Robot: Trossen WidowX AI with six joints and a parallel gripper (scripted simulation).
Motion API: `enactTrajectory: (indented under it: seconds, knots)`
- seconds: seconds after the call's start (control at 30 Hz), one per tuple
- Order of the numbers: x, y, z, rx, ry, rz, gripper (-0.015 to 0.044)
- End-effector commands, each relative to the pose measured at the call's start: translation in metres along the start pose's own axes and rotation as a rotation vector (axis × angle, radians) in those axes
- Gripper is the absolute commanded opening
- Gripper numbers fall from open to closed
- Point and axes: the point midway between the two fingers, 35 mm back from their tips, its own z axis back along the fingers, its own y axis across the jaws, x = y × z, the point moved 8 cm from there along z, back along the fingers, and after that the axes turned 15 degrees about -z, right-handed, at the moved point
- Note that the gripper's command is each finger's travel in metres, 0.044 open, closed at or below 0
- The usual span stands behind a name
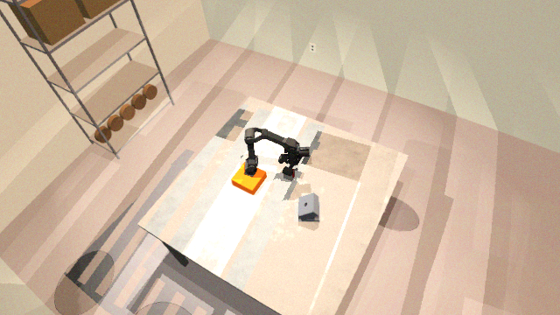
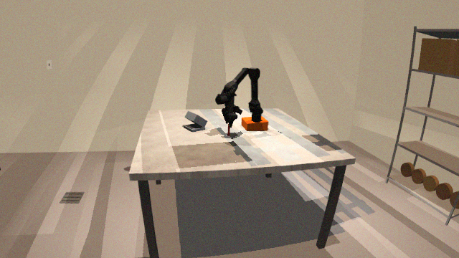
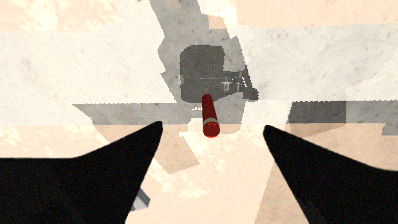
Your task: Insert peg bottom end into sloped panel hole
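The red round peg point(image 1: 293, 174) point(image 2: 229, 130) point(image 3: 209, 110) stands upright on the table, with a grey band near its top. My gripper point(image 1: 289, 171) point(image 2: 229, 125) point(image 3: 212, 127) is open and points down over the peg. In the wrist view the peg's top shows between the two spread fingertips, with a gap on each side. The grey sloped panel point(image 1: 310, 207) point(image 2: 196, 118) stands apart from the peg; a corner of something grey shows behind the left finger in the wrist view. The panel's small dark hole point(image 1: 305, 204) shows in the top view.
The arm stands on an orange block point(image 1: 246, 180) point(image 2: 254, 125) on the table point(image 1: 210, 227) point(image 2: 215, 170). A metal shelf with boxes and round wooden pieces stands away from the table. Shadow patches cross the table top.
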Motion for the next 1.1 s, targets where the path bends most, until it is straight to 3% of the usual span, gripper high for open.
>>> enactTrajectory:
  seconds: [0.0, 0.63, 1.07]
  knots:
    - [0.000, 0.001, -0.009, 0.008, -0.002, 0.003, 0.0440]
    - [0.002, 0.002, -0.034, 0.008, -0.002, 0.003, 0.0440]
    - [0.002, 0.002, -0.030, 0.002, -0.002, 0.000, 0.0099]
